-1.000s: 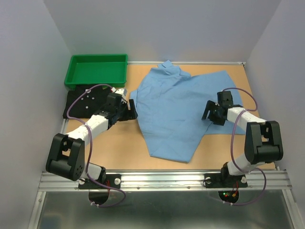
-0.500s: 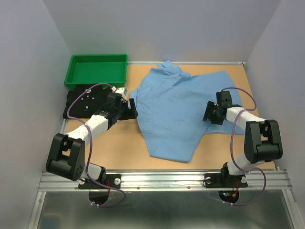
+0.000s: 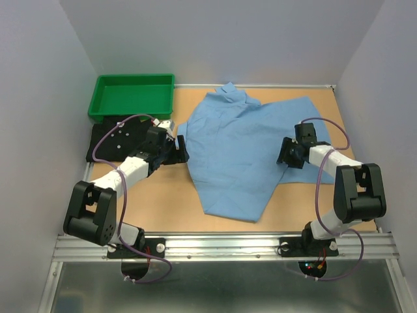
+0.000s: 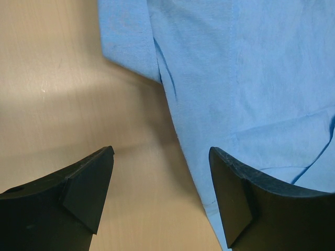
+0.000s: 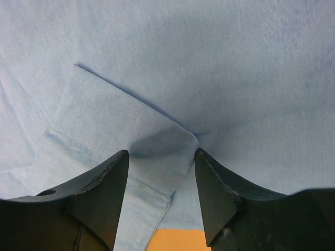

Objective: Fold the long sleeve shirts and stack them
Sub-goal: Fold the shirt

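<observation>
1. Tan tabletop [image 3: 163, 202] inside plain grey walls. The light blue shirt [image 3: 238, 147] lies spread at its middle, collar towards the left and hem towards the right. Its long axis therefore runs left to right.
2. The black shirt [image 3: 133, 138] lies as a dark rectangle at the left, just near of the green tray [image 3: 133, 94] and partly under the left arm. It is only a little apart from the blue one's body.
3. The left gripper [image 3: 179, 149] sits at the blue shirt's left edge. Its fingers are spread and hold nothing. In the wrist view [image 4: 159, 178] one finger is over bare wood and the other over cloth, with the edge running between them.
4. The right gripper [image 3: 288, 153] sits on the shirt's right side, fingers closing but with nothing clamped. The corner of a stitched flap [image 5: 123, 123] lies just ahead of the gap [image 5: 161, 172]. It is probably a cuff, but the view is too close to confirm.
5. Judgement: the shirt reaches from the left gripper to beyond the right one. Each arm is nearest its own side edge, so the coming move depends on both closing there and carrying cloth across the long axis.
</observation>
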Tool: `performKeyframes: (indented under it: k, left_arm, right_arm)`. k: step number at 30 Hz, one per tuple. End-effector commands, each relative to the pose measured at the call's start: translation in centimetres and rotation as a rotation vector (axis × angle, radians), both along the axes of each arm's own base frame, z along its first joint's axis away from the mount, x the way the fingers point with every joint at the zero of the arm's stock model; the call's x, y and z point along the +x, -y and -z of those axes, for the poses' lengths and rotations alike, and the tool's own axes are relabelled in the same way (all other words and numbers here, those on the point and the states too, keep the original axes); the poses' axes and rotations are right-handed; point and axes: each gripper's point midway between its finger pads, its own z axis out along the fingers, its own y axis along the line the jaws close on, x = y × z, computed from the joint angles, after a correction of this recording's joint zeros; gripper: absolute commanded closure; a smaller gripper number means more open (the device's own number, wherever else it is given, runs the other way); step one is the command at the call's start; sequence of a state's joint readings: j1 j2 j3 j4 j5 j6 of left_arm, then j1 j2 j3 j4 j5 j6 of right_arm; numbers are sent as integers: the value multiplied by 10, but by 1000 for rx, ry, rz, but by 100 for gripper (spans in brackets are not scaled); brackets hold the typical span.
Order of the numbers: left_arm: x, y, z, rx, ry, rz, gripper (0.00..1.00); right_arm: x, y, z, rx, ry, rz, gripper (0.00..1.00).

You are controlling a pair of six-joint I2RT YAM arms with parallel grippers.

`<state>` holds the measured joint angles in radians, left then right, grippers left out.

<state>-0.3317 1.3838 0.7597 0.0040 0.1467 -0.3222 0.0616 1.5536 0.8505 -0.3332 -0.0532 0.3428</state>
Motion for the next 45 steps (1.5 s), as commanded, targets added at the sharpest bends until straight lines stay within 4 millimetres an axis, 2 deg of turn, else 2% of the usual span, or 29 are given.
performKeyframes:
  k: [1, 7, 13, 15, 19, 20, 22, 23, 25, 26, 27, 29, 30, 33, 34, 36, 40, 43, 45]
  left_arm:
    - [13, 7, -16, -16, 53, 18, 15]
    - [14, 7, -15, -16, 50, 19, 15]
    - [14, 6, -13, -10, 44, 16, 15]
    - [13, 6, -12, -7, 40, 14, 15]
    - [13, 5, -11, -1, 37, 9, 15]
    - [14, 5, -12, -1, 40, 8, 15]
    - [14, 4, -10, 1, 35, 5, 15]
    - [14, 4, -11, 3, 35, 2, 15]
    - [14, 2, -9, 9, 30, -6, 15]
    - [14, 2, -10, 10, 31, -8, 15]
    - [13, 1, -9, 15, 28, -9, 15]
    - [15, -1, -10, 18, 31, -23, 15]
    - [15, -1, -11, 18, 32, -27, 15]
    - [12, -6, -7, 28, 10, -61, 15]
    - [12, -8, -7, 30, 10, -76, 15]
    - [12, -9, -7, 32, 6, -86, 16]
    - [11, -11, -6, 30, -5, -103, 16]
    - [10, -9, -7, 19, -8, -100, 16]
    - [10, -7, -7, 10, -12, -96, 16]
  right_arm:
    - [25, -7, -25, 5, 83, -29, 42]
    - [26, -10, -21, 15, 75, -41, 45]
    - [20, 3, -1, -39, 31, 17, 54]
    - [20, 9, 1, -66, 28, 39, 58]
    - [20, 15, 1, -93, 33, 61, 76]
    - [21, 16, -2, -97, 44, 62, 87]
    - [22, 14, -11, -89, 68, 50, 95]
    - [23, 11, -22, -73, 99, 41, 99]
    - [23, 7, -38, -50, 141, 28, 99]
    - [22, -1, -46, -13, 155, 1, 99]
    - [21, -4, -65, 6, 208, -8, 99]
    - [10, -10, -78, 47, 227, -8, 99]
    - [4, -10, -95, 58, 274, 5, 99]
    - [-24, 0, -97, 57, 254, 105, 100]
    - [-40, 1, -100, 74, 251, 140, 99]
    - [-56, 6, -103, 74, 244, 189, 99]
    - [-96, -11, -115, 208, 227, 204, 99]
    - [-110, -18, -132, 273, 254, 207, 99]
    - [-113, -11, -158, 266, 346, 232, 99]
